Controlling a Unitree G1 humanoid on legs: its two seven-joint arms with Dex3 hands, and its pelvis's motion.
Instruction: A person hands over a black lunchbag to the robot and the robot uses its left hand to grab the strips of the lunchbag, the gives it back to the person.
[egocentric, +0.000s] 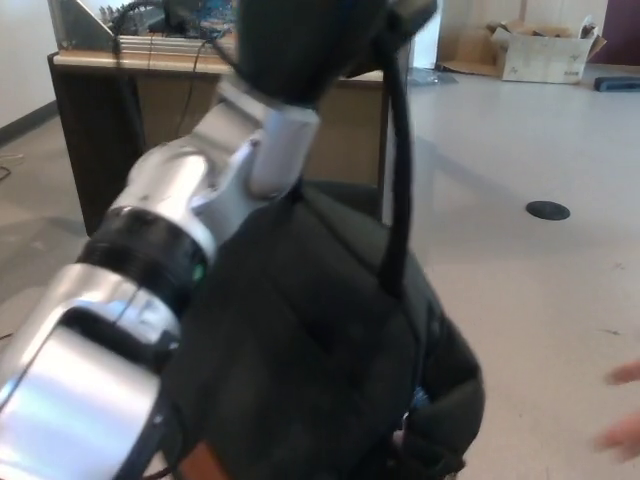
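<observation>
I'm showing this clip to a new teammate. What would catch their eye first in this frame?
The robot's silver left arm sweeps up from the lower left, its black left hand raised at the top centre, closed on a strap. The black lunchbag hangs below from that strap, filling the middle and bottom. At the right edge a person's blurred fingertips reach in, above the grey floor.

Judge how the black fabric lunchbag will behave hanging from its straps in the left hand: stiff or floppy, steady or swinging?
The black fabric lunchbag looks soft: its body bulges and folds, so it probably sags. Hanging below the left hand by one thin taut strap, it will likely swing and twist. The taut strap suggests some weight.
</observation>
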